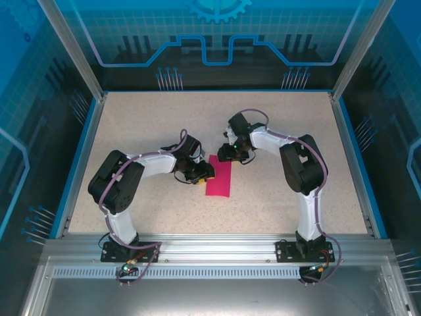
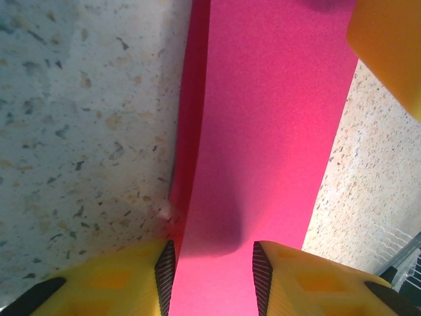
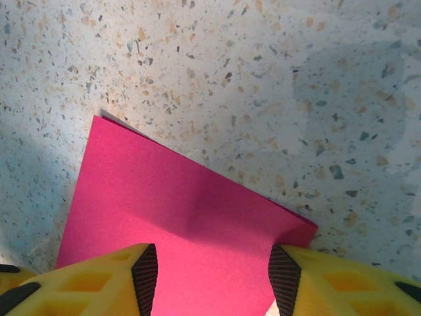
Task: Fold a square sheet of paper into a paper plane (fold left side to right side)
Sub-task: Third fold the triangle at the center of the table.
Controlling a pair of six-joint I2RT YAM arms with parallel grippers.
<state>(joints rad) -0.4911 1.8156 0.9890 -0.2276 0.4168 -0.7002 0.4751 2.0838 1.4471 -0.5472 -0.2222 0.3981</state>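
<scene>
Both apart: left hand, right hand over flimsy, seemingly doubled magenta-pink paper sheet; best pinched at loose edge.

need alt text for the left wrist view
A folded magenta-pink sheet of paper runs up the frame on a speckled table, a lower layer showing along its left edge. The left arm's yellow fingers stand apart at its near end; another yellow finger shows top right.

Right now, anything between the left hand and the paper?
Nothing visible. The paper lies on the table directly under the left hand, whose fingers stand open. The right hand is at its far end, not in between.
</scene>
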